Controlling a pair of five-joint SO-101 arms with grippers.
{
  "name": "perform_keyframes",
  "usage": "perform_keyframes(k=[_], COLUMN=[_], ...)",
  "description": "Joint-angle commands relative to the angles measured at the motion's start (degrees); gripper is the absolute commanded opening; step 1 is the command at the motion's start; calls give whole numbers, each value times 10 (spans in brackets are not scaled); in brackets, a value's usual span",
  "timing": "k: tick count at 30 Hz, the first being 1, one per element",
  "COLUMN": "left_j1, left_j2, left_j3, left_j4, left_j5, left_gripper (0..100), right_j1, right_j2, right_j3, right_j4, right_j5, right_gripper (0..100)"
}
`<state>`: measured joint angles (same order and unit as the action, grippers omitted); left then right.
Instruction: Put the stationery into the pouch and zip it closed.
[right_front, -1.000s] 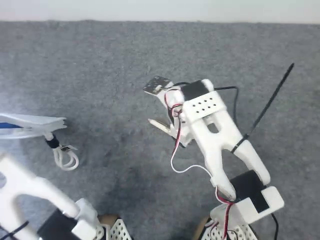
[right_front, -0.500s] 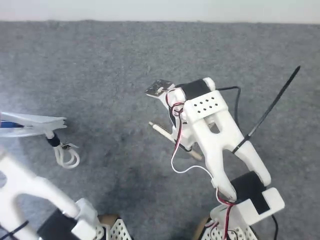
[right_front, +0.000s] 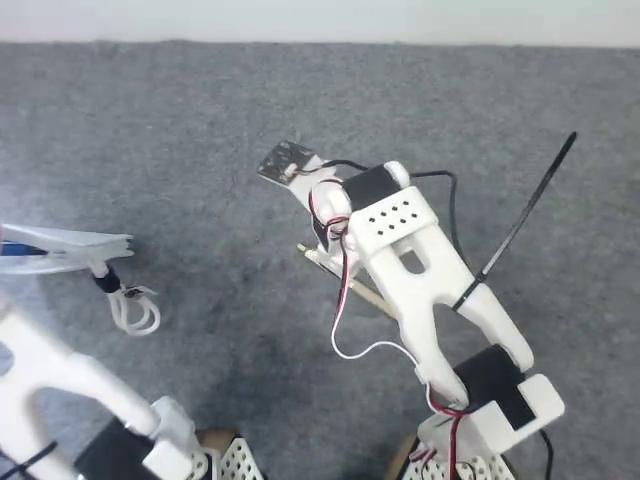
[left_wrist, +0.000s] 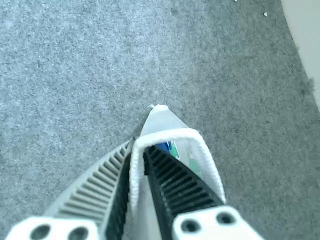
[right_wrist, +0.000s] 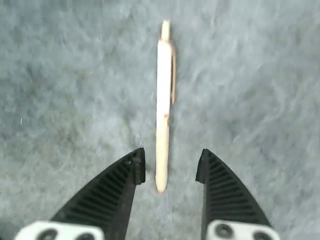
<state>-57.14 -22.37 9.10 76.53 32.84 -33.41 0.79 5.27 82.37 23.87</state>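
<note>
Your right gripper (right_wrist: 170, 162) hangs over the cream pen (right_wrist: 164, 100) on the grey worktop (right_wrist: 60, 75), jaws spread astride its end. Gripped that near the end, the pen could pivot out. Your left gripper's (left_wrist: 137, 150) jaws pinch the pouch (left_wrist: 162, 120) rim.

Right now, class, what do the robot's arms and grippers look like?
The left arm and right arm are white plastic with black motors. The right carries red, white and black cables and a black cable tie. The right gripper has black ribbed fingers.
</note>
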Motion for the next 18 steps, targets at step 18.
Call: perform_keyframes(k=[18], left_j1=[6], left_j2=[-4], left_j3=[-25], left_j4=[-18], left_j5=[2], left_gripper=[13], right_j1=[-72], right_j2=[155], right_j3=[-11], right_j4=[-138], right_j5=[-3], right_gripper=[169])
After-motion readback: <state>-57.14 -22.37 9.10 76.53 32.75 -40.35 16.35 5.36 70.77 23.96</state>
